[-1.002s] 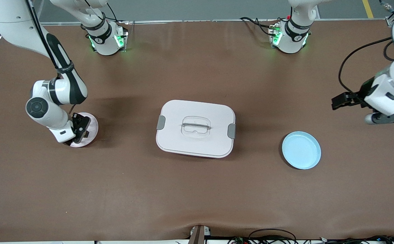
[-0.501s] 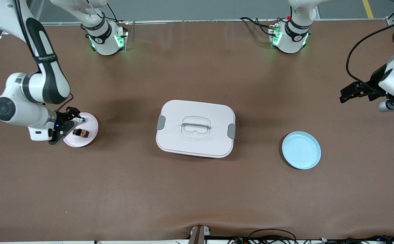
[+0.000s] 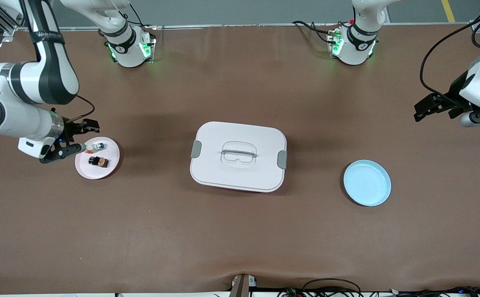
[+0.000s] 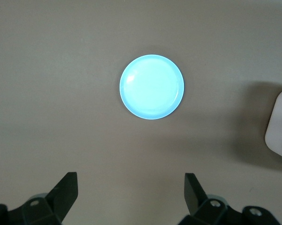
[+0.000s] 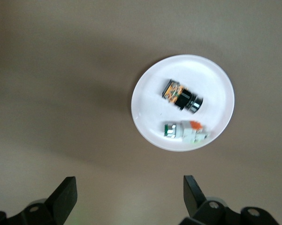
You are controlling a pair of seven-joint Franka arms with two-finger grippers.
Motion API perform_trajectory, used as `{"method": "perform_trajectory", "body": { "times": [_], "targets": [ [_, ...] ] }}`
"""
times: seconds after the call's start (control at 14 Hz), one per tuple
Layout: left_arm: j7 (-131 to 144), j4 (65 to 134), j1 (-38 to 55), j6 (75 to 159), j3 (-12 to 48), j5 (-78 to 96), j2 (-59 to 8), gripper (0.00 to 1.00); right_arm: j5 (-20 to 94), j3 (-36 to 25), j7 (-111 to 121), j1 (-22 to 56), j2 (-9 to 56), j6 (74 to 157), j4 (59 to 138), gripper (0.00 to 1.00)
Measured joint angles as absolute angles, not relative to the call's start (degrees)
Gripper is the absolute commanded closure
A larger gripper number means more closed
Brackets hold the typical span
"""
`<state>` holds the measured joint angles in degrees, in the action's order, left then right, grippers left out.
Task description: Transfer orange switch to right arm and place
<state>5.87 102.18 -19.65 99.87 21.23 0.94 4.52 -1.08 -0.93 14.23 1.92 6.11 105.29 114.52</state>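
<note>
The orange switch [image 3: 98, 161] [image 5: 180, 96], a small black part with an orange centre, lies on a pink plate [image 3: 110, 165] [image 5: 216, 79] toward the right arm's end of the table. Beside it on the plate, farther from the front camera, lies a whitish part with a green cap [image 3: 97, 146] [image 5: 186, 131]. My right gripper [image 3: 79, 137] [image 5: 129, 187] hangs open over the table just off the plate's edge, with nothing between its fingers. My left gripper [image 3: 446, 114] [image 4: 131, 185] is open and empty over bare table at the left arm's end.
A white lidded box [image 3: 238, 156] [image 4: 279, 126] with grey latches sits mid-table. A light blue plate [image 3: 367, 182] [image 4: 151, 86] lies between the box and the left arm's end, nearer to the front camera than the left gripper.
My right gripper has drawn back off the pink plate toward the right arm's end, uncovering the switch and the whitish part. My left gripper has moved toward the bases.
</note>
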Motion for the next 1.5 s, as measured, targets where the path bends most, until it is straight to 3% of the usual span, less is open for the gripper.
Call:
{"method": "perform_trajectory", "body": {
  "times": [0.36, 0.93, 1.5],
  "targets": [
    [5.86, 101.17, -19.74, 100.21, 21.19, 0.94, 4.54, 0.0, -1.11, -0.88, 4.74, 4.3, 3.14, 98.27, 113.04, 0.0],
    [5.72, 101.07, -18.94, 100.21, 19.59, 0.94, 4.53, 0.0, -1.14, -1.52, -5.67, 4.06, 2.73, 83.74, 102.59, 0.0],
    [5.64, 101.09, -2.86, 100.18, 4.79, 0.94, 4.51, 0.0, -1.15, -1.32, -6.7, 4.49, 6.25, 73.8, 89.17, 0.0]
  ]
}}
